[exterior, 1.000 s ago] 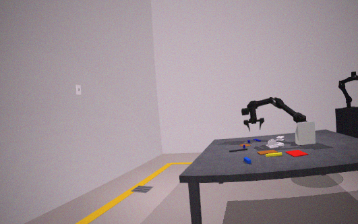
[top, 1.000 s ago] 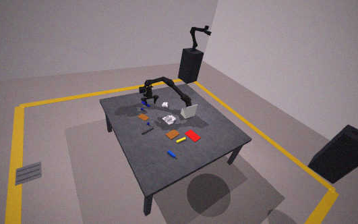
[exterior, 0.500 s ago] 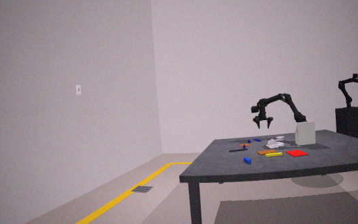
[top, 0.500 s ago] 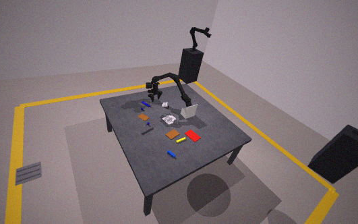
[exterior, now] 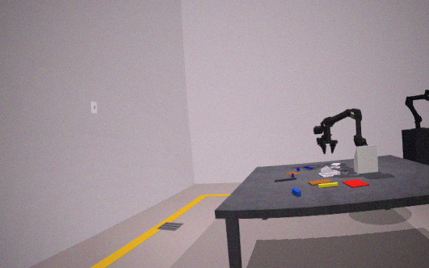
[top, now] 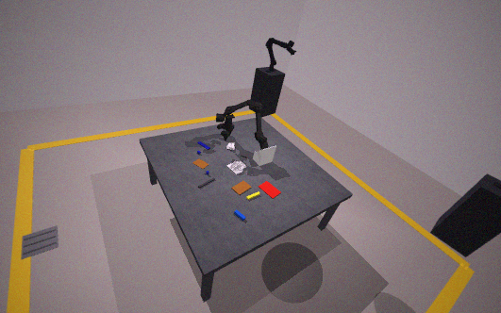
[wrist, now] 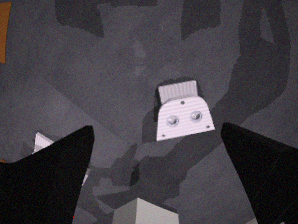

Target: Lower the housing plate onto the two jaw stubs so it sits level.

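The white housing plate [top: 230, 146] [exterior: 335, 165] [wrist: 185, 119] lies on the table. In the wrist view its rounded face shows two round features and small dark holes, with a ribbed part beyond it. A larger white assembly [top: 236, 167] [exterior: 329, 172] lies apart from it; a corner shows in the wrist view [wrist: 42, 142], mostly hidden by a finger. Its jaws, pins and stubs are too small to tell apart. My gripper [top: 226, 137] [exterior: 328, 152] [wrist: 160, 131] is open and empty above the table, with the housing plate below, between the fingers and nearer the right one in the wrist view.
A pale grey box [top: 265, 156] [exterior: 367, 160] stands by the arm's base. Orange plates [top: 200, 163] [top: 242, 188], a red plate [top: 270, 189], a yellow bar [top: 253, 195], a dark bar [top: 207, 183] and blue pieces [top: 240, 216] [top: 203, 145] lie on the table [top: 292, 207].
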`<state>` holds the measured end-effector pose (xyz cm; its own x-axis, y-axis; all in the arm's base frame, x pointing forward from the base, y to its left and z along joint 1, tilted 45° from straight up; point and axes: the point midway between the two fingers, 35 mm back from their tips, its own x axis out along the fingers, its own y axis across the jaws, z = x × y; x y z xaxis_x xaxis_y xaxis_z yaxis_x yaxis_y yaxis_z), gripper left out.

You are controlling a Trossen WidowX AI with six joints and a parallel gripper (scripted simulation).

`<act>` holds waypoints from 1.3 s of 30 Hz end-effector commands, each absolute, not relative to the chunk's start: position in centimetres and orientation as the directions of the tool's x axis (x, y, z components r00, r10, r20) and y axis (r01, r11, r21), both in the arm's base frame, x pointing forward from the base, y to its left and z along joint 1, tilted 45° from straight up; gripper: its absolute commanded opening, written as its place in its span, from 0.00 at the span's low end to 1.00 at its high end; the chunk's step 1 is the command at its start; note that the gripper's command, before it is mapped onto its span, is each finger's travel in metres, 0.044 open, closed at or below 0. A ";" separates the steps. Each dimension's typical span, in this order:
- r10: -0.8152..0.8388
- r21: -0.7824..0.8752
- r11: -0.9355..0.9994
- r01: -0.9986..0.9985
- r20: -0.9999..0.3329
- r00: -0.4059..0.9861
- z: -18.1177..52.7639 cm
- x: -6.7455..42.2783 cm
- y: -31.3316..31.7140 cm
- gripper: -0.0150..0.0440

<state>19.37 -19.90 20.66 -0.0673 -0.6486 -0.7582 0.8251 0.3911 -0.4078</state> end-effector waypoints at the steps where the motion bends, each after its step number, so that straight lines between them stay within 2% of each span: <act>1: -0.672 -0.469 0.426 0.774 -0.737 -0.077 20.2 17.2 -19.7 1.00; 7: -0.704 -0.563 0.475 0.676 -0.704 -0.092 19.0 13.9 -19.2 1.00; 16: -0.707 -0.567 0.475 0.673 -0.701 -0.092 16.3 13.5 -21.8 1.00; 39: -0.708 -0.568 0.474 0.673 -0.700 -0.093 14.8 13.2 -23.4 1.00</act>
<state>13.25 -23.30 15.03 -0.0915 -0.7120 -0.6962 0.6759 0.4690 -0.5685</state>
